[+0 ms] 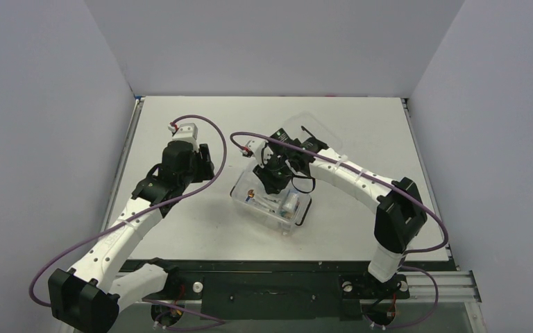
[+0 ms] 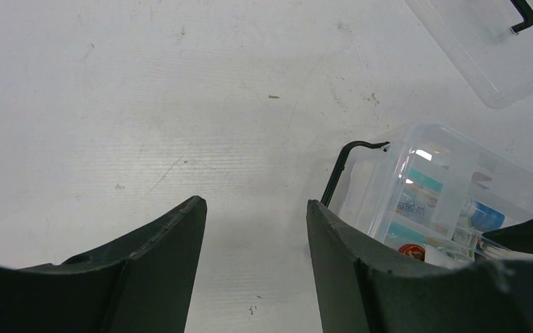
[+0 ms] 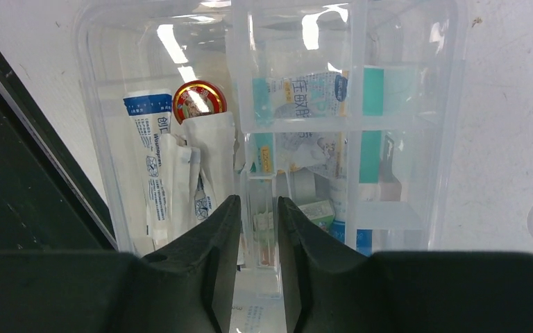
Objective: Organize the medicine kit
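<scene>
One medicine kit [image 3: 454,104], one clear lid [image 2: 486,48], one round tin [image 3: 198,100]
</scene>
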Controlling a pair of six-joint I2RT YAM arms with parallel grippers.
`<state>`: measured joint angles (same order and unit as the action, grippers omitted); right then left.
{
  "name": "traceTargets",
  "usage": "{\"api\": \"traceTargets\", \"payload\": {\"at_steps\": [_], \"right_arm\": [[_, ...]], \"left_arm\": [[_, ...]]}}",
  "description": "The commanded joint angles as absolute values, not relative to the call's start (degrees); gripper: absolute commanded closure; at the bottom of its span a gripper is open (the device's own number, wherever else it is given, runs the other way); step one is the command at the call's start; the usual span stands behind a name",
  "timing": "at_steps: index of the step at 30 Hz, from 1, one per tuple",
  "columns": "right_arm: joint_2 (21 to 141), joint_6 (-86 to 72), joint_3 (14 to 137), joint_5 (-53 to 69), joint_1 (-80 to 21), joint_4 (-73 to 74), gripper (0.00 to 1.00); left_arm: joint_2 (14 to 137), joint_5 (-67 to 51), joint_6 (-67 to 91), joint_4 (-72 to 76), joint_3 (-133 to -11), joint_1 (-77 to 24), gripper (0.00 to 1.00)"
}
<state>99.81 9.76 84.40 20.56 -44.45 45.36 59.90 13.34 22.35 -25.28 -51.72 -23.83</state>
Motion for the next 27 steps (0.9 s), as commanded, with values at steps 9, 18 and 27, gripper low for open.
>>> {"api": "traceTargets", "payload": {"at_steps": [9, 18, 27], "right_arm": [[91.5, 2.8, 81.3, 13.3, -43.6, 42.4, 0.61], [83.5, 0.6, 80.6, 6.1, -43.3, 42.4, 0.55], [83.4, -1.4, 79.8, 5.5, -43.1, 42.3, 0.57]], "left_arm": [[59.7, 13.4, 22.9, -24.0, -51.8, -23.5, 0.46], [60.1, 12.4, 22.8, -23.7, -51.7, -23.5, 0.42], [60.1, 12.4, 22.7, -23.7, -51.7, -23.5, 0.42]]}}
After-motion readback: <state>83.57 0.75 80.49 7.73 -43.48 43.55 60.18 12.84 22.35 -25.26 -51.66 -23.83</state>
